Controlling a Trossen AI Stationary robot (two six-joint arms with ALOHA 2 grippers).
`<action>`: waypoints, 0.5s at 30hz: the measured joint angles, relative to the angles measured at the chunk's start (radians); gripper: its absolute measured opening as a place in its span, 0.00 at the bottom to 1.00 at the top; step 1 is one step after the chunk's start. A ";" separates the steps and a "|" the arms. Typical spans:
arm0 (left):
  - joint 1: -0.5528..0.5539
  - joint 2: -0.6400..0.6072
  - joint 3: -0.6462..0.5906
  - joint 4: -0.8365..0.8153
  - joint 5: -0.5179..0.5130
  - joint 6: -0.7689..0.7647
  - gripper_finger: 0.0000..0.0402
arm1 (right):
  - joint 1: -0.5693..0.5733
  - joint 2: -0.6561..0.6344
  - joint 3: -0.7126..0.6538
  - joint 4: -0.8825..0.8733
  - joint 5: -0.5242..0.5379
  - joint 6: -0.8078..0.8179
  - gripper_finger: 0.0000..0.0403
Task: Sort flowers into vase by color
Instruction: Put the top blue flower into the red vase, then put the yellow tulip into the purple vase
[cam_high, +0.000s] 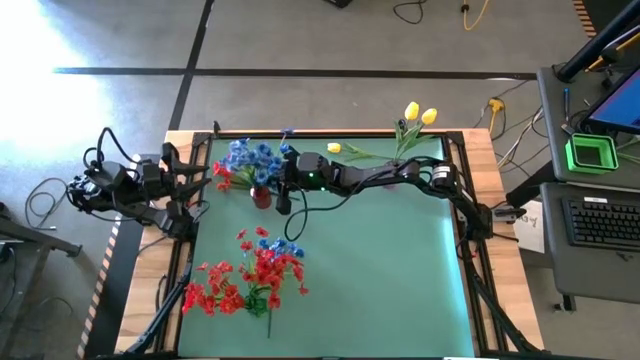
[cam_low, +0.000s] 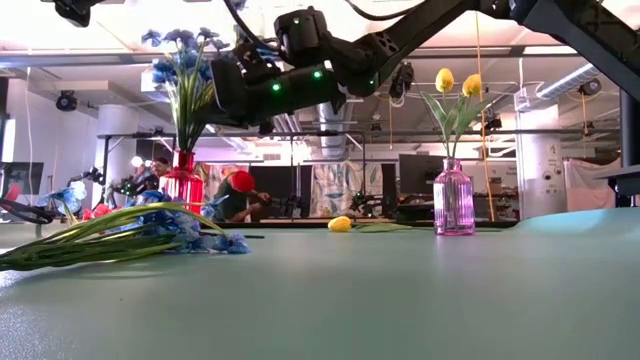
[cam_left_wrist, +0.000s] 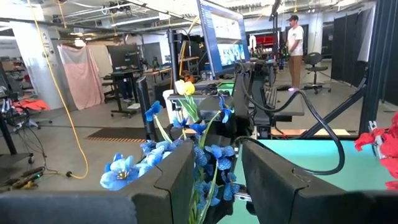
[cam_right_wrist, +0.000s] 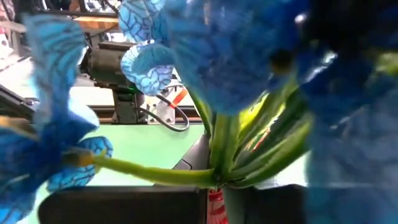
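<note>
1. The right arm is stretched across the far part of the green table mat (cam_high: 400, 270), with the right gripper (cam_high: 283, 203) brought down at the red vase (cam_high: 261, 197); its fingers are pressed fully together, and it cannot be told whether a stem is pinched between them.
2. In the right wrist view, a bundle of smooth green stems (cam_right_wrist: 249, 146) is seen entering the red vase's mouth right in front of that gripper, with veined, fabric-like blue petals crowding the view.
3. The left arm is kept at the table's left edge, the left gripper (cam_high: 196, 190) pointed toward the blue flowers (cam_high: 250, 160); its blocky dark fingers (cam_left_wrist: 174, 180) are held partly apart with nothing between them.
4. The blue flowers are stood upright in the red vase, a narrow translucent bottle.
5. Two yellow tulip-like buds (cam_high: 420, 114) are stood in a ribbed pink glass vase (cam_low: 453, 199) at the far right; one more yellow bud (cam_high: 334, 148) is laid flat on the mat between the two vases.
6. Red flowers (cam_high: 245, 280) are heaped near the front left of the mat, and a few blue blooms (cam_high: 288, 247) are mixed into the heap, long thin stems lying flat.
</note>
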 joint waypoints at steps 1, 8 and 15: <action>0.000 0.000 0.000 0.000 0.000 -0.012 0.31 | 0.000 -0.001 0.000 -0.004 -0.001 0.001 0.05; 0.000 0.000 -0.001 0.026 -0.002 -0.077 0.31 | 0.005 -0.002 -0.002 -0.036 0.000 -0.003 0.26; 0.000 0.000 -0.001 0.068 -0.026 -0.077 0.31 | 0.005 -0.047 -0.002 -0.132 0.000 0.016 0.48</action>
